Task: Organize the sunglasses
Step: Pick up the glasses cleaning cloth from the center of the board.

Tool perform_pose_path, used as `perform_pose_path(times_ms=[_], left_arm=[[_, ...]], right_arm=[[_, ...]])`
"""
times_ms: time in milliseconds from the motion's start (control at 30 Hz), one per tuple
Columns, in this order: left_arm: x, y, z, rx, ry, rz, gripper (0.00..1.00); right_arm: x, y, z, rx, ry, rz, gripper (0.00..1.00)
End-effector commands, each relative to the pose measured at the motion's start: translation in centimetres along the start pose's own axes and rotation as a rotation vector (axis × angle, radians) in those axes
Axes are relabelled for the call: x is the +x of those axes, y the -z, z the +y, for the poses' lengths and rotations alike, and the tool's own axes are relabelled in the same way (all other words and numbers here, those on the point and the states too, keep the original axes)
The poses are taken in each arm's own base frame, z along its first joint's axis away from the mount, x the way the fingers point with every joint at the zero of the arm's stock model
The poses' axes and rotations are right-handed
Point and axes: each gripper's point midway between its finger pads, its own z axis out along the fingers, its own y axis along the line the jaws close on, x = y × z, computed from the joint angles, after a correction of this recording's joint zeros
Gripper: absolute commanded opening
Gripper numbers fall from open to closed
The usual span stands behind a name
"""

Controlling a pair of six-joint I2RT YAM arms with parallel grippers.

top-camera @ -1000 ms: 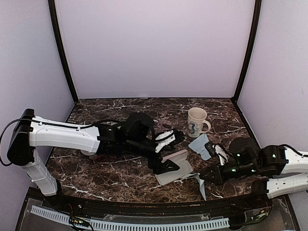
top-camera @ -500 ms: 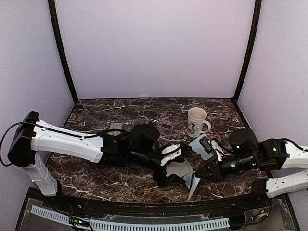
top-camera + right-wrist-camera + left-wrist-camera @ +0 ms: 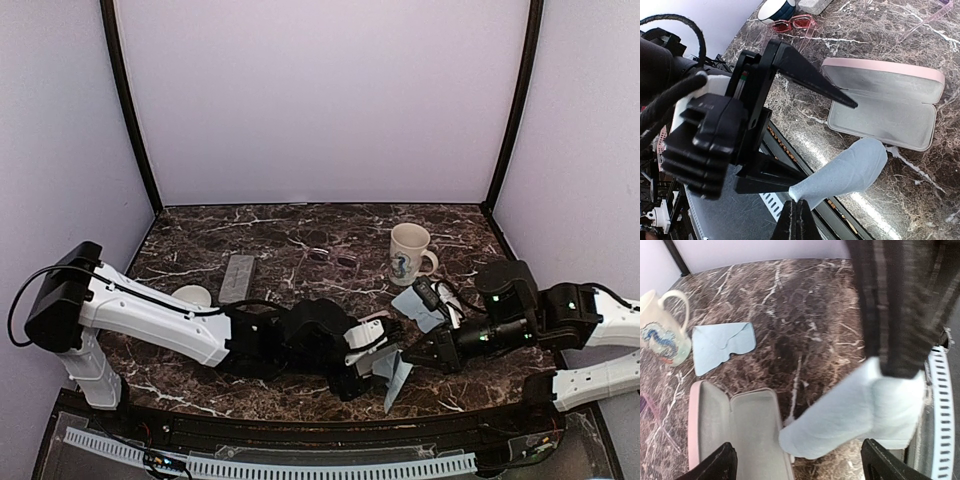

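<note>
The dark-lensed sunglasses (image 3: 333,257) lie in the upper middle of the top view, just left of the mug (image 3: 408,252) and well apart from both grippers. The red-pink sunglasses (image 3: 795,22) sit at the top edge of the right wrist view beside a white bowl (image 3: 776,7), well beyond the left gripper (image 3: 372,352), whose jaws stand wide apart above the open pink case (image 3: 885,107). The right gripper (image 3: 412,355) is clamped on a light blue cloth (image 3: 845,170) at lower centre, near the table's (image 3: 200,385) front edge, where both arms crowd; in the top view the red-pink pair cannot be made out and the left arm covers most of the case.
</note>
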Motion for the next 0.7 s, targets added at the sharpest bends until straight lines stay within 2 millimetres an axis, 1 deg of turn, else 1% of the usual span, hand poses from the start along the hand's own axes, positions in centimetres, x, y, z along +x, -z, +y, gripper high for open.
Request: perform_pose_path(times_ms=[0, 167, 467, 667], left_arm=[[0.2, -0.3, 1.1, -0.095, 0.027, -0.006, 0.89], [0.7, -0.7, 0.5, -0.075, 0.022, -0.011, 0.94], [-0.2, -0.1, -0.6, -0.014, 0.04, -0.062, 0.97], [-1.2, -0.2, -0.6, -0.008, 0.066, -0.098, 0.98]], right_arm=[[-1.3, 0.3, 1.5, -0.046, 0.013, -0.036, 0.0], [-1.4, 0.4, 1.6, -0.045, 0.014, -0.042, 0.0], [-1.3, 0.3, 1.3, -0.037, 0.008, -0.04, 0.0], [-1.3, 0.2, 1.3, -0.041, 0.007, -0.043, 0.0]])
